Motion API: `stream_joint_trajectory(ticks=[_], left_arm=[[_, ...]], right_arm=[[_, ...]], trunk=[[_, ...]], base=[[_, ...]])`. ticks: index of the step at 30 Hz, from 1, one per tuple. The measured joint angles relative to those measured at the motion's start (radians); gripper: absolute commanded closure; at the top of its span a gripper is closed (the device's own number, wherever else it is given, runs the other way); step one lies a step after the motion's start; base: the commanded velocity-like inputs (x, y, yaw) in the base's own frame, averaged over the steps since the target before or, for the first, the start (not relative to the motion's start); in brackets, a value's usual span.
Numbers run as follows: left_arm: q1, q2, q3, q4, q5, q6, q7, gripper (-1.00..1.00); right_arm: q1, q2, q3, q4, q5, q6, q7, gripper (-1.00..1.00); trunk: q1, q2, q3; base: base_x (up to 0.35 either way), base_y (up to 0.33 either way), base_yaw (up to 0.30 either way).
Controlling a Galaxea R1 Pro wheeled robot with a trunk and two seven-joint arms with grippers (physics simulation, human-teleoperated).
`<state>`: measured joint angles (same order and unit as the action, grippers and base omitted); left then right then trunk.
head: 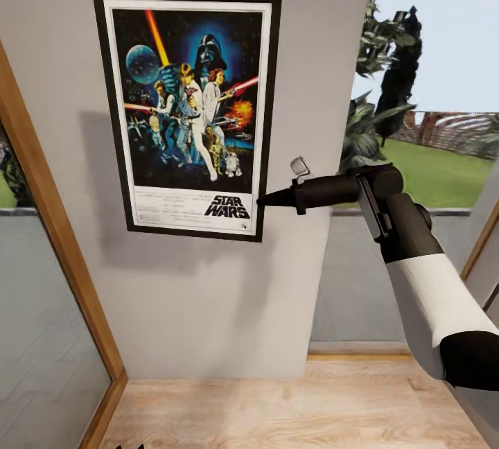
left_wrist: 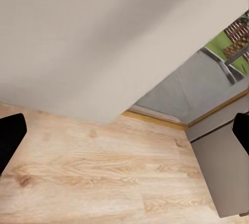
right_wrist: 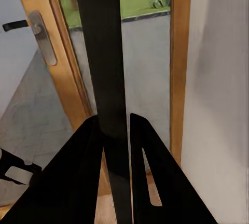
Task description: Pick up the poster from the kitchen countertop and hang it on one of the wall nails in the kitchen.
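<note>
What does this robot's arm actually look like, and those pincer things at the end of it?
The right arm is chunky, with a white forearm shell between black sections and a black rounded wrist joint. It tapers to a slim black right gripper; close up, its two fingers are flat black wedges. A small grey bracket sits on top.

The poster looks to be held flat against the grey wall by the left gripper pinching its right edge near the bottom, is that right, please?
Not quite: it is the right gripper, not the left, that pinches the poster at its right edge near the bottom, as the head view shows. The poster is held in front of the grey wall, not flat against it.
</note>
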<state>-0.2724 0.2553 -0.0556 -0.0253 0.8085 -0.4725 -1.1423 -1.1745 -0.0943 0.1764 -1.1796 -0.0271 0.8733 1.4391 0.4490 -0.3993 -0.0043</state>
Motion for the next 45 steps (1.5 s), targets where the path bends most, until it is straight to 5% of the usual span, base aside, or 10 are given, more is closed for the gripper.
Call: stream_joint_trajectory(ticks=[16,45], left_arm=[[0.000,0.001,0.000,0.000,0.000,0.000,0.000,-1.00],[0.000,0.001,0.000,0.000,0.000,0.000,0.000,-1.00]], right_arm=[[0.000,0.000,0.000,0.000,0.000,0.000,0.000,1.00],[0.000,0.000,0.000,0.000,0.000,0.000,-0.001,1.00]], trunk=[[0.000,0.000,0.000],[0.001,0.000,0.000]], base=[[0.327,0.000,0.000],[0.073,0.000,0.000]])
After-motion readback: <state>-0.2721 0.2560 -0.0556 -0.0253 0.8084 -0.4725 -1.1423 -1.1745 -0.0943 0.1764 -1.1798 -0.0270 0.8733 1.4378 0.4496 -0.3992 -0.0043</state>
